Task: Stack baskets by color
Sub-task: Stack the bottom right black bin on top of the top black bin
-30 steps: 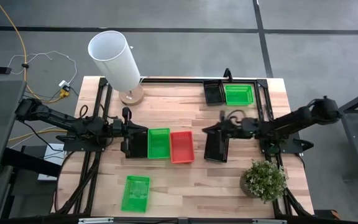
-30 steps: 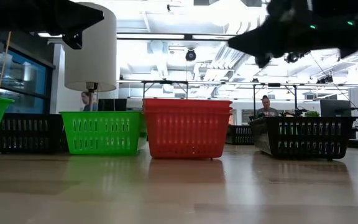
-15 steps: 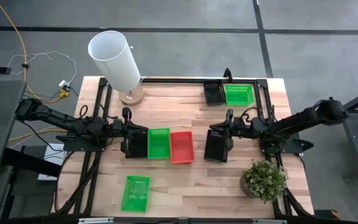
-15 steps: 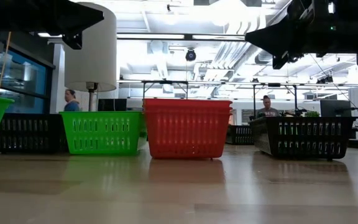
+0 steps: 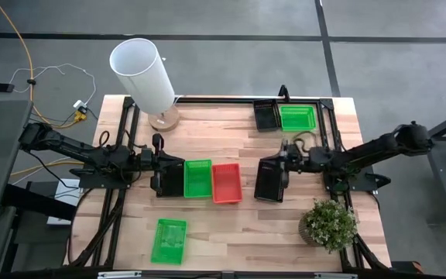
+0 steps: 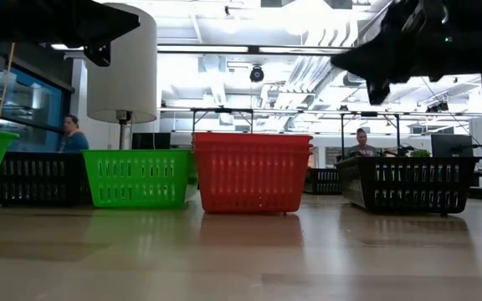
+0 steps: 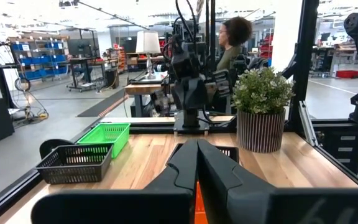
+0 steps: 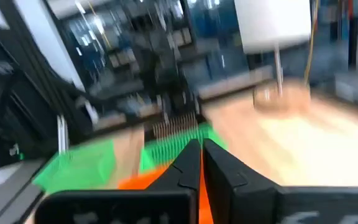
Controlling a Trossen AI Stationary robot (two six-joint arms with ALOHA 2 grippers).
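Four baskets stand in a row mid-table: black (image 5: 173,181), green (image 5: 198,178), red (image 5: 226,183) and black (image 5: 270,181). My left gripper (image 5: 175,164) hangs shut above the left black basket, pointing level toward the table's right; its fingers meet in the left wrist view (image 7: 197,152). My right gripper (image 5: 260,164) hangs shut above the right black basket (image 6: 408,184), pointing level toward the left (image 8: 201,150). A black basket (image 5: 266,116) and a green one (image 5: 297,118) sit at the far right. Another green basket (image 5: 169,240) sits near the front left.
A white lamp shade (image 5: 142,71) on a wooden foot stands at the far left corner. A potted plant (image 5: 329,223) stands at the near right. Bare wood lies between the row and the near edge. People show in the room beyond (image 6: 360,144).
My right gripper has drawn back a little toward the table's right edge above the right black basket and has rolled about its own line. It stays shut. The baskets have not moved. A person in the background has walked leftward.
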